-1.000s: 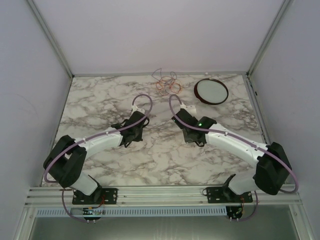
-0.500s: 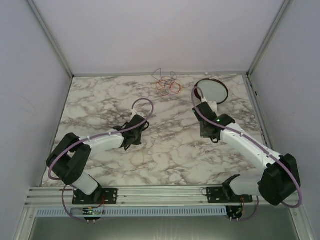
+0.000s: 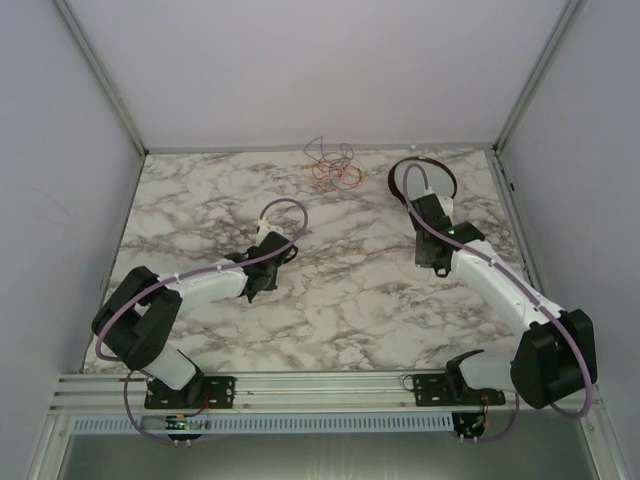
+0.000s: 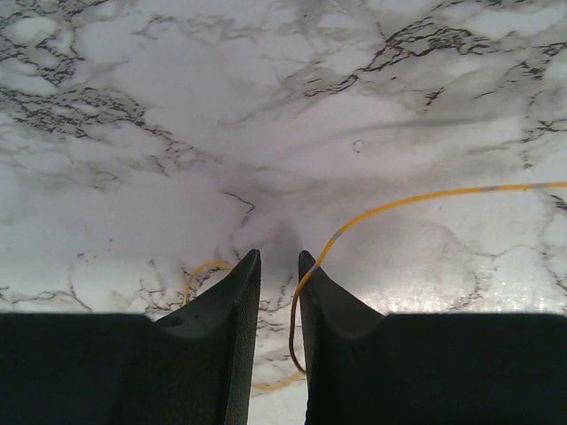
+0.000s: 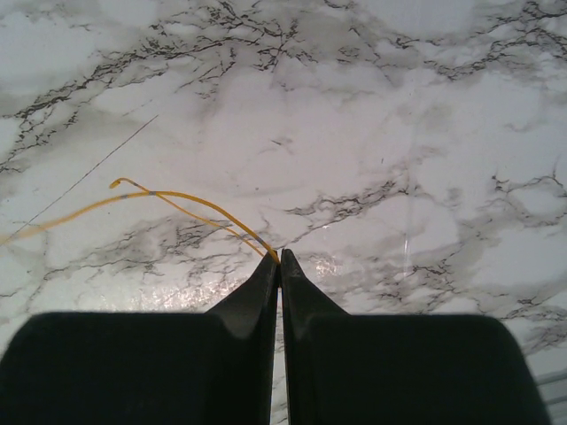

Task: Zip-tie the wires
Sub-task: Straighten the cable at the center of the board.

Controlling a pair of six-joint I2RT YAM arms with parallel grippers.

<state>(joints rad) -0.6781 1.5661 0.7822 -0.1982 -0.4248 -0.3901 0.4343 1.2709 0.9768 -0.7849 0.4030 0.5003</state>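
Two grippers were seen low over the marble table (image 3: 200,200). The left gripper (image 4: 276,257) was released, its jaws slightly parted, and a yellow wire (image 4: 416,199) was threaded through the gap (contact with either finger could not be told) and carried off to the right. The right gripper (image 5: 279,255) was clenched, with the yellow wire (image 5: 155,193) pinched at its very tips. The remaining wires (image 3: 335,168) were seen tangled at the table's far edge, near a dark-rimmed dish (image 3: 443,177), well apart from both grippers.
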